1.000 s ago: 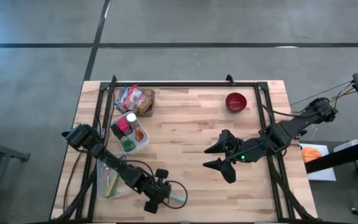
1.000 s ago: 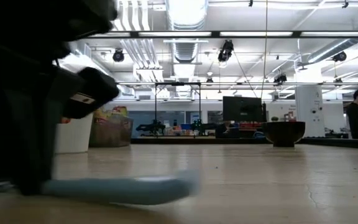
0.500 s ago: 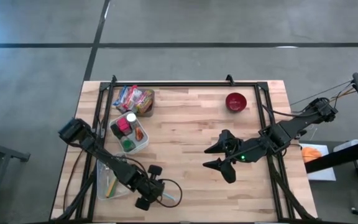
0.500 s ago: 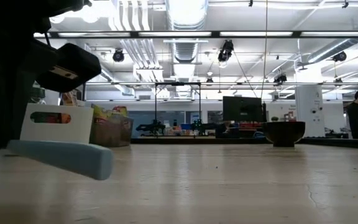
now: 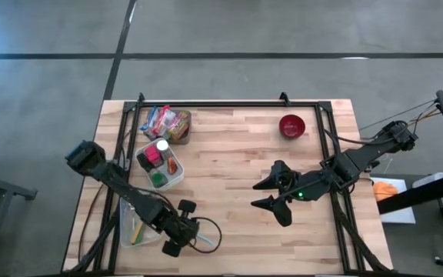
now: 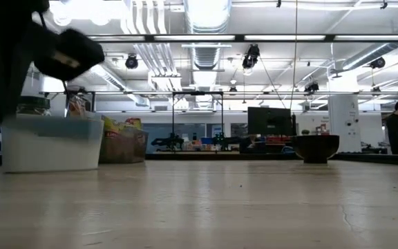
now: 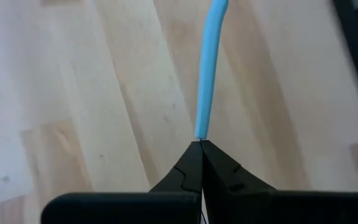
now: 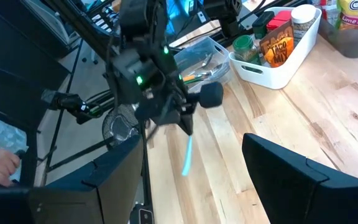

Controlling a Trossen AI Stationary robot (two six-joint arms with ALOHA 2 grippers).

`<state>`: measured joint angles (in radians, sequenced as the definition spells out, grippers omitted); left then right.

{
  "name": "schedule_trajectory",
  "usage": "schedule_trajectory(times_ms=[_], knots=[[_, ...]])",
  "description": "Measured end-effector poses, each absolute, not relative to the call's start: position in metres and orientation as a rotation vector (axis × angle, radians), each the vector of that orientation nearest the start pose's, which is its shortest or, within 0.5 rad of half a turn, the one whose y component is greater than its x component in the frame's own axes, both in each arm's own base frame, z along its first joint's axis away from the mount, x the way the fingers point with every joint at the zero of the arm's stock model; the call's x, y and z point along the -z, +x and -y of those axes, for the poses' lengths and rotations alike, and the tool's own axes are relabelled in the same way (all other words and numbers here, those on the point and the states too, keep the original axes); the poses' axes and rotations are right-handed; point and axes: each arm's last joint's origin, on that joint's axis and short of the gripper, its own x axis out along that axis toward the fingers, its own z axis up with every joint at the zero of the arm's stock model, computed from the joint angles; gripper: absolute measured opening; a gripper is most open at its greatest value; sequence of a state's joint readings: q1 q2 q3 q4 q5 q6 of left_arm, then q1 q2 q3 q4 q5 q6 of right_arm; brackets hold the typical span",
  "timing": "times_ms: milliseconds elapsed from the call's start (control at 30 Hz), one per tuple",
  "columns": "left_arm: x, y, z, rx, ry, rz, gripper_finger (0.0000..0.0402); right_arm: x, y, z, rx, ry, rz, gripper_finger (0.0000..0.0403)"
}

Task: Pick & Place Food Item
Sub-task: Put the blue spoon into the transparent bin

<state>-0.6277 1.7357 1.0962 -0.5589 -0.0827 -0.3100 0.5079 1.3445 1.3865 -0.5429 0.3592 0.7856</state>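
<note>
Left gripper [image 5: 193,243], lower left of high view: fingers pressed together, pinching one end of light blue utensil [image 7: 207,68]; long axis running straight out beyond fingertips, over bare wood. Right gripper [image 5: 269,193], centre right: spread, empty, well apart, farther from utensil.

The left gripper [image 5: 193,241] is hanging low over the table's near left part, its arm reaching in from the left edge, fingers [image 7: 191,168] pinched fully together. The right gripper [image 5: 266,194] is waiting over the table's right half with its fingers [image 8: 291,174] spread wide apart, holding nothing.
</note>
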Motion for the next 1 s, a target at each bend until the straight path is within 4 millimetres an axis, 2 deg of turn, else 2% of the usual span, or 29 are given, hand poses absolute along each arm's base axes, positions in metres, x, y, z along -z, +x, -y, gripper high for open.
schedule_trajectory(times_ms=[200, 400, 567, 767, 1000], knots=[[-0.211, 0.253, 0.181, 0.310, 0.132, -1.157, 0.0000, -0.385, 0.255, -0.130, 0.040, 0.560, -0.482, 0.0271], [-0.245, 0.225, 0.161, 0.308, 0.149, -1.191, 0.0000, -0.385, 0.255, -0.130, 0.040, 0.560, -0.482, 0.0271], [-0.264, 0.201, 0.149, 0.346, 0.214, -1.217, 0.0000, -0.385, 0.255, -0.130, 0.040, 0.560, -0.482, 0.0271], [-0.271, 0.181, 0.148, 0.460, 0.359, -1.247, 0.0000, -0.385, 0.255, -0.130, 0.040, 0.560, -0.482, 0.0271], [-0.259, 0.155, 0.151, 0.626, 0.596, -1.351, 0.0000, -0.385, 0.255, -0.130, 0.040, 0.560, -0.482, 0.0271]])
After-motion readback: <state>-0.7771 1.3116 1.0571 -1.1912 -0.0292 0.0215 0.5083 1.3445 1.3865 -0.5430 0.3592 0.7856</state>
